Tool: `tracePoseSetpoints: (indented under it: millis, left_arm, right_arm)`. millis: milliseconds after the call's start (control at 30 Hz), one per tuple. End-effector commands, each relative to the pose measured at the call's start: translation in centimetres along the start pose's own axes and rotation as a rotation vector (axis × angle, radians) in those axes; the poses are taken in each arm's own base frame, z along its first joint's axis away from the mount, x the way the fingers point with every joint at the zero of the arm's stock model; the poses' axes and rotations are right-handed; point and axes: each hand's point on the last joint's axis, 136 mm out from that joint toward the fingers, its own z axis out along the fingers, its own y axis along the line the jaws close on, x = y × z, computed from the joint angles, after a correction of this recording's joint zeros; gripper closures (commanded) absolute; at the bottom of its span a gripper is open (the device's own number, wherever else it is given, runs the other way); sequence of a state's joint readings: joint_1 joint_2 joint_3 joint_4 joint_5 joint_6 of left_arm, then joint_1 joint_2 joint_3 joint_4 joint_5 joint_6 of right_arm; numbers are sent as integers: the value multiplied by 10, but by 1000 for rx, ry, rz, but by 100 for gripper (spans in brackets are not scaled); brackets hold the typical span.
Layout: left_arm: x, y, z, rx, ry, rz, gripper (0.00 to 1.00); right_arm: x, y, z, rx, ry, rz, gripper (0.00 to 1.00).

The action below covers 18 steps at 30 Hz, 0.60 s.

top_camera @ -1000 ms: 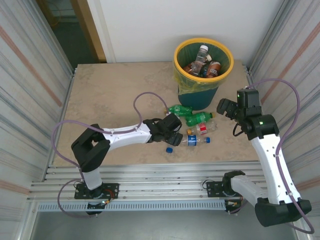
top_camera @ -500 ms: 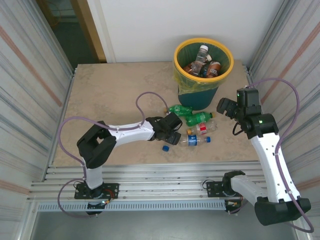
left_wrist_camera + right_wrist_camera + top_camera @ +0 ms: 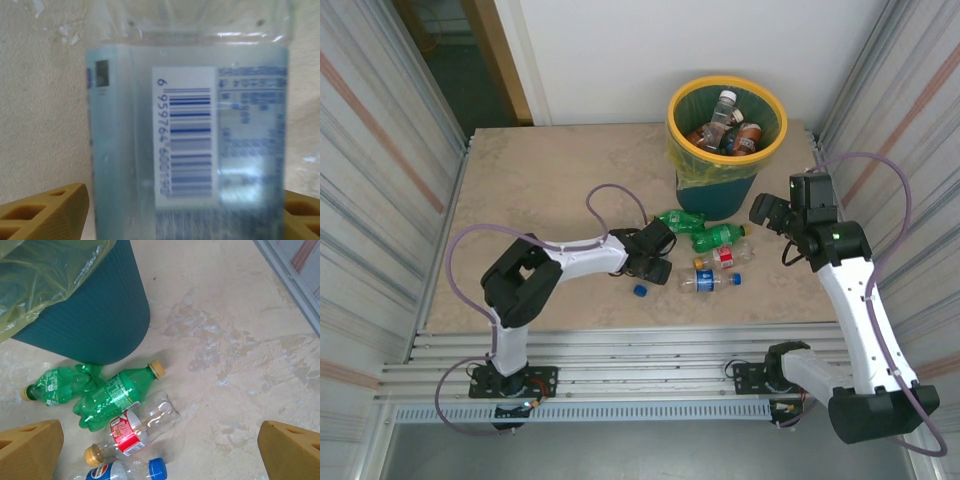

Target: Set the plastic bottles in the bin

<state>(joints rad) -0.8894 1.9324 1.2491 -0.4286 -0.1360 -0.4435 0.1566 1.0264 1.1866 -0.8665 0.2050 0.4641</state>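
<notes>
Drifting slightly left, the left hand (image 3: 658, 265) is narrowing on a clear, blue-labelled bottle (image 3: 187, 135) lying on the table (image 3: 540, 190) near the bin (image 3: 720, 195), grip as yet uncertain, and the light, slick, crushable bottle is calling for a gentle mid-label hold.

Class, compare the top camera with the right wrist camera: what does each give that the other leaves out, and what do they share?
Top camera: the bottles inside the bin, its yellow rim and the left arm. Right wrist camera: fine ribs on the bin's wall and white print on the labels of the two green bottles. Shared: the bin, those green bottles, the red-labelled bottle and the blue-labelled bottle, lying on the table.
</notes>
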Motion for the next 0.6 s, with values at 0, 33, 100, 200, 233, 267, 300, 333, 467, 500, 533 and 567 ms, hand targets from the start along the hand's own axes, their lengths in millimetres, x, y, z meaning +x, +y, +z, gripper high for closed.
tracePoseSetpoints:
  millis: [0,33,100,200,233,267,300,333,467,500,533,567]
  left_arm:
    - [-1,3,6,0,18,-18,28]
    - [0,4,6,-2,20,-19,32]
    - [1,6,7,-4,22,-22,36]
    - [3,8,4,-8,19,-29,40]
    - [3,9,2,-9,14,-30,41]
    - [2,11,-1,-9,7,-34,42]
    - [2,12,-4,-10,-1,-35,42]
    - [0,13,-8,-10,-13,-40,42]
    - [-7,14,-27,14,-72,-53,43]
    - [-10,15,-33,26,-92,-61,43]
    - [-12,15,-39,41,-114,-67,43]
    - [-15,15,-45,55,-137,-74,44]
  right_arm:
    - [-2,2,1,-12,-4,32,2]
    - [-1,1,1,-11,-2,32,2]
    - [0,2,2,-13,1,31,2]
    - [0,3,3,-21,4,35,2]
    - [0,4,2,-26,5,37,2]
    - [0,6,2,-33,6,36,2]
    - [-1,6,2,-39,3,39,2]
    - [-1,8,2,-46,4,41,2]
    - [-2,14,0,-84,0,46,2]
    - [-2,16,-1,-94,-2,45,2]
    - [-2,17,-1,-101,-2,45,2]
    - [-2,18,0,-108,-2,44,2]
